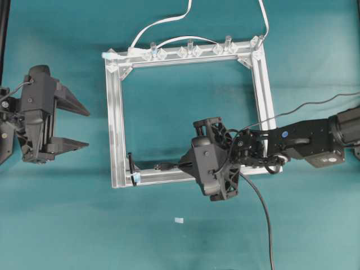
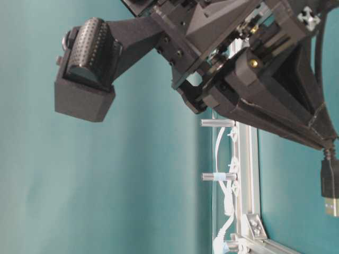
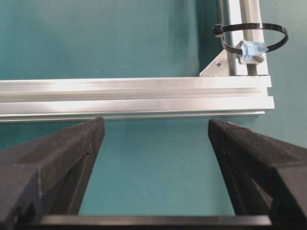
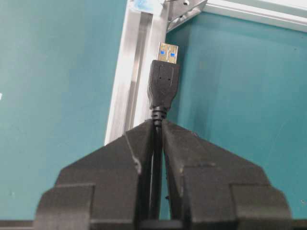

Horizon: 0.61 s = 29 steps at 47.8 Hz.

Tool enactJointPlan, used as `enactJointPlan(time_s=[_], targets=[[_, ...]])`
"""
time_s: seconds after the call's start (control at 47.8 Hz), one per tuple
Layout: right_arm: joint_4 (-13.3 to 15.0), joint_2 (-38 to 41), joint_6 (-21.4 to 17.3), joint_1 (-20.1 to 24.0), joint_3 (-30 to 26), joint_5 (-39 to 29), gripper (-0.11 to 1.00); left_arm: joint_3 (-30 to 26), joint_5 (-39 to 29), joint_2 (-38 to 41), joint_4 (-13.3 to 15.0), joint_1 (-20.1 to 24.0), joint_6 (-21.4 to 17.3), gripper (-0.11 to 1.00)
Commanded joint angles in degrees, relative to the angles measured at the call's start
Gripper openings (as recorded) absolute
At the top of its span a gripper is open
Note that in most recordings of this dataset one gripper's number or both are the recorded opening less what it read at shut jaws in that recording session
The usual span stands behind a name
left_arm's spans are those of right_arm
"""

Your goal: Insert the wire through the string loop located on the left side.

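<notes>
The wire (image 4: 163,86) is pinched behind its plug by the jaws of the right gripper (image 4: 158,127), short of the string loop (image 1: 133,167) on the metal frame (image 1: 115,112). The left gripper (image 1: 70,126) is held off the frame's left side, jaws spread wide.

Square aluminium frame (image 1: 117,112) lying flat on a teal table (image 1: 180,242). Corner brackets (image 1: 245,61) brace the frame's inner corners at the top rail. Clear clips (image 1: 190,49) stand in a row along the top rail. White cables (image 1: 163,22) rise from the top rail and leave the overhead view at the upper edge; one arcs between clips. A small pale scrap (image 1: 179,220) lies on the table below the frame.
</notes>
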State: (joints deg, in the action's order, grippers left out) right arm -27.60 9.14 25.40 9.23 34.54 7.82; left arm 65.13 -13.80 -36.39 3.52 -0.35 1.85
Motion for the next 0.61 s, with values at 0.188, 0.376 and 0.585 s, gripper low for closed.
enactJointPlan(time_s=[0.188, 0.376, 0.585], targets=[[0.1, -2.1, 0.1, -0.3, -1.5, 0.5, 0.1, -0.5, 0.2, -0.1, 0.0, -0.2, 0.4, 0.91], [0.1, -2.0, 0.1, -0.3, -1.8, 0.5, 0.1, -0.5, 0.2, -0.1, 0.0, -0.1, 0.4, 0.91], [0.1, -1.1, 0.1, -0.6, -3.1, 0.5, 0.1, -0.6, 0.2, -0.1, 0.0, -0.2, 0.4, 0.91]])
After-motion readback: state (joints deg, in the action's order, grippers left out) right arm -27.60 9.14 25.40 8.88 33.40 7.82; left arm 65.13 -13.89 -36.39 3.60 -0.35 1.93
